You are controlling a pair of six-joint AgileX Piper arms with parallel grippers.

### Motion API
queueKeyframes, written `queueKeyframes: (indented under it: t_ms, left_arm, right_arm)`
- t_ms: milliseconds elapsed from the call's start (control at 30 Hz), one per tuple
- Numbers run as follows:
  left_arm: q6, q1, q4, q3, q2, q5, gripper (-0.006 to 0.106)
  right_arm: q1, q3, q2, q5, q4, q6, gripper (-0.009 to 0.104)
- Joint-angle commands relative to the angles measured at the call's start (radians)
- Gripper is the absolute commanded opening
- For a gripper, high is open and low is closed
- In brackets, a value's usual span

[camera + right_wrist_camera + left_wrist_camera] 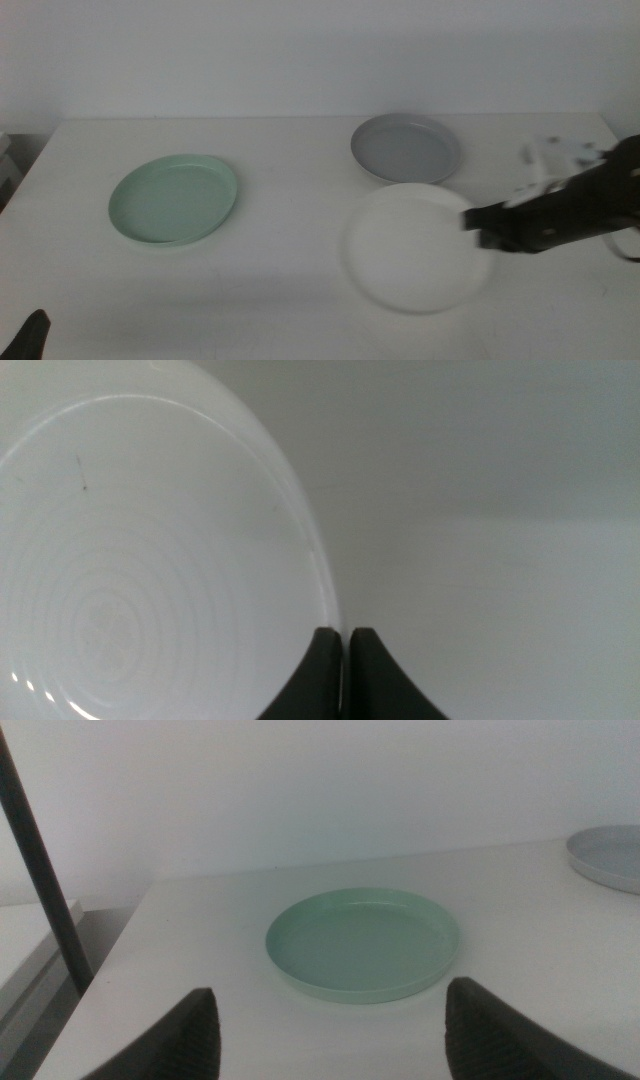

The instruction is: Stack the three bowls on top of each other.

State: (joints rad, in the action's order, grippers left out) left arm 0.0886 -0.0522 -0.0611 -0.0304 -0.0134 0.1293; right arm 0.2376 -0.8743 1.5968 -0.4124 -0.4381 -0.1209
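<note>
The white bowl is held above the table at the right, tilted, just in front of the grey bowl. My right gripper comes in from the right and is shut on the white bowl's right rim, its jaws pinched on the thin edge. The mint green bowl lies flat on the table at the left. My left gripper waits near the bottom left corner, open, with the green bowl a short way ahead of its jaws. The grey bowl's edge shows far off in the left wrist view.
The white table ends against a pale wall at the back. A dark pole and a lower white surface stand off the table's left edge.
</note>
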Motion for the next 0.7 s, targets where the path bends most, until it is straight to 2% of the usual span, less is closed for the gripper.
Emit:
queueKeyframes:
  t_ms: [0,200,467,567,667]
  left_arm:
    - [-0.009,0.001,-0.004,0.006,-0.013,-0.079,0.074]
    - [-0.009,0.001,-0.004,0.006,-0.013,-0.079,0.074]
    - [-0.009,0.001,-0.004,0.006,-0.013,-0.079,0.074]
    - [-0.009,0.001,-0.004,0.006,-0.013,-0.078,0.074]
    - [-0.009,0.001,-0.004,0.006,-0.013,-0.078,0.074]
  right_arm:
    - [0.066,-0.022,-0.012,0.087,-0.032,0.018,-0.001]
    - [0.157,-0.022,0.072,0.123,-0.073,0.022,-0.001]
    - [0.159,-0.022,0.11,0.141,-0.076,-0.005,0.001]
    - [0.165,-0.023,0.121,0.141,-0.077,-0.02,0.011]
    - [0.168,-0.027,0.122,0.13,-0.076,-0.048,0.027]
